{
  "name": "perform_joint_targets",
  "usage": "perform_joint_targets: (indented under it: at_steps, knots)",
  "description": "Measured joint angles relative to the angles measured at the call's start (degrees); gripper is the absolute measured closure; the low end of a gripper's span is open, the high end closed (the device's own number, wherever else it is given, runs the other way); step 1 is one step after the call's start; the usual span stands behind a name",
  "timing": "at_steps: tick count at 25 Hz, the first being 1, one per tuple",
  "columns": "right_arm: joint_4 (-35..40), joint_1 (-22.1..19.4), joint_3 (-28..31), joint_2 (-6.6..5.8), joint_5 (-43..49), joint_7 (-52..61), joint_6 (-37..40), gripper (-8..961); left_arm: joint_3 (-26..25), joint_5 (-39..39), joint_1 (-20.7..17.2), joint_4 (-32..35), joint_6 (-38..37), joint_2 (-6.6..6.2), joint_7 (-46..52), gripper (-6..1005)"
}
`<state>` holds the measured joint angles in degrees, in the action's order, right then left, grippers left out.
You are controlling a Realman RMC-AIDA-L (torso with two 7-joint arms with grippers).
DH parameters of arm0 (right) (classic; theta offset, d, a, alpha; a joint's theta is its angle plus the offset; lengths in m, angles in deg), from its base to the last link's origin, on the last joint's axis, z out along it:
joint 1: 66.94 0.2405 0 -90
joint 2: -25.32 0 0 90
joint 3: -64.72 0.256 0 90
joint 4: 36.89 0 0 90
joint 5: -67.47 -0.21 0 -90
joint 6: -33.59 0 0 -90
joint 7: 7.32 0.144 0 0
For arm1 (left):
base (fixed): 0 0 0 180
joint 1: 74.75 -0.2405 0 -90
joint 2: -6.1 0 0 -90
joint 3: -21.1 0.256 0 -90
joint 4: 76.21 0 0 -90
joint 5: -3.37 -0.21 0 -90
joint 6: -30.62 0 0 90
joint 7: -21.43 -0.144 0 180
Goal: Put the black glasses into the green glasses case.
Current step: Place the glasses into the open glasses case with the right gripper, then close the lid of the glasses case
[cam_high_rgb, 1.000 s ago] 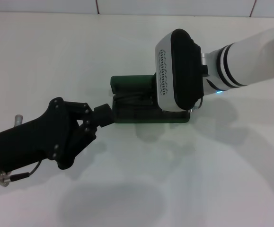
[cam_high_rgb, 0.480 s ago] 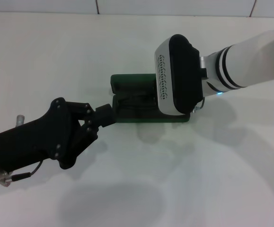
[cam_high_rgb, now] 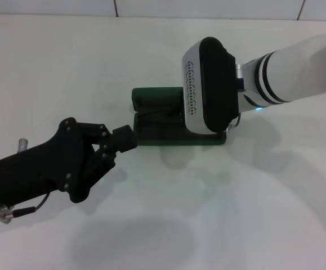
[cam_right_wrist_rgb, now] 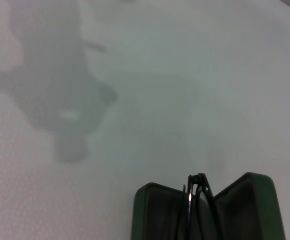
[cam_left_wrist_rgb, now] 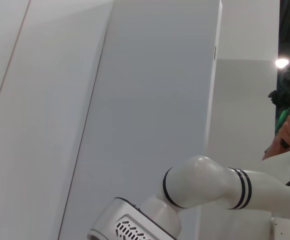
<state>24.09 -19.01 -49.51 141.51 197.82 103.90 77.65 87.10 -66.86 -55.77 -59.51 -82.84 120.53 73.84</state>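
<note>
1 white table [cam_high_rgb: 253, 214], green glasses case [cam_high_rgb: 157, 104] open, white wall [cam_left_wrist_rgb: 150, 100].

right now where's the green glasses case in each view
Head view: green glasses case lies open mid-table, its right part hidden under the right arm's wrist, the left gripper at its left end.
Left wrist view: not in it.
Right wrist view: at the bottom edge, open, the black glasses standing in it.
Shared landmark: the white table.

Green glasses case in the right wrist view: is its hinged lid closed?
No, the dark green hard glasses case stands open, with the thin black-framed glasses showing between its two halves.
</note>
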Motion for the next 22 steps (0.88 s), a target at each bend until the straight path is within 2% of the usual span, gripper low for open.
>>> perform_joint_targets:
  at_steps: [4,9,12,17,22]
  knots:
    - [0.1,0.0,0.0,0.0,0.0,0.4,0.3,899,0.0,0.0,0.0,0.0,0.0,0.0,0.0,961]
    - [0.3,0.0,0.3,0.0,0.3,1.6,1.2,838,0.0,0.0,0.0,0.0,0.0,0.0,0.0,958]
    - [1.0,-0.4,0.4,0.0,0.6,2.0,1.7,759,0.0,0.0,0.0,0.0,0.0,0.0,0.0,956]
    - [3.0,-1.8,0.4,0.0,0.6,2.7,2.5,738,0.0,0.4,0.0,0.0,-0.1,-0.06,0.0,953]
    - [10.8,-9.6,4.2,0.0,-2.2,3.4,4.0,735,-2.3,0.7,0.1,0.2,-0.2,-0.5,1.0,951]
